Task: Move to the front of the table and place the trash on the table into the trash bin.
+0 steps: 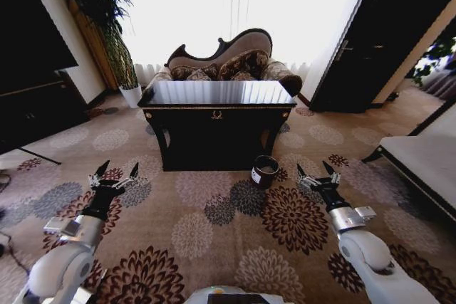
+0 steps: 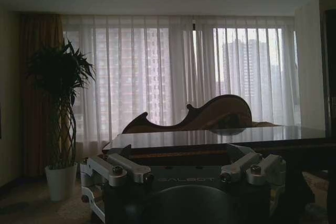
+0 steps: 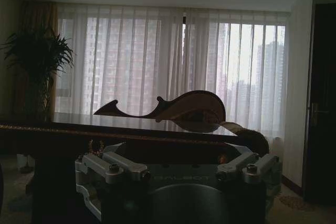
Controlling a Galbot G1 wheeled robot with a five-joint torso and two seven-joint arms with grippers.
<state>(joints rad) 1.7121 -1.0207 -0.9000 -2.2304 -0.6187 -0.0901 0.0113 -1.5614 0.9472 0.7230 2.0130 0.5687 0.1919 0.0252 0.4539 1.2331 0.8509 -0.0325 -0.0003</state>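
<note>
The dark glossy table (image 1: 214, 92) with gold trim stands ahead at the centre of the head view, some way off across the carpet. Its shiny top reflects the window, and no trash can be made out on it. The small round trash bin (image 1: 265, 171) sits on the floor by the table's front right leg. My left gripper (image 1: 120, 169) and right gripper (image 1: 313, 170) are both open, held a little above the height of the table top, short of the table. The left wrist view shows the left gripper (image 2: 181, 170) facing the table (image 2: 210, 140). In the right wrist view the right gripper (image 3: 178, 170) faces the table (image 3: 131, 129) too.
An ornate sofa (image 1: 221, 62) stands behind the table before a bright curtained window. A tall plant in a white pot (image 1: 130, 95) and a black cabinet (image 1: 35, 105) are on the left. A dark door (image 1: 356, 48) and a pale bench (image 1: 420, 161) are on the right.
</note>
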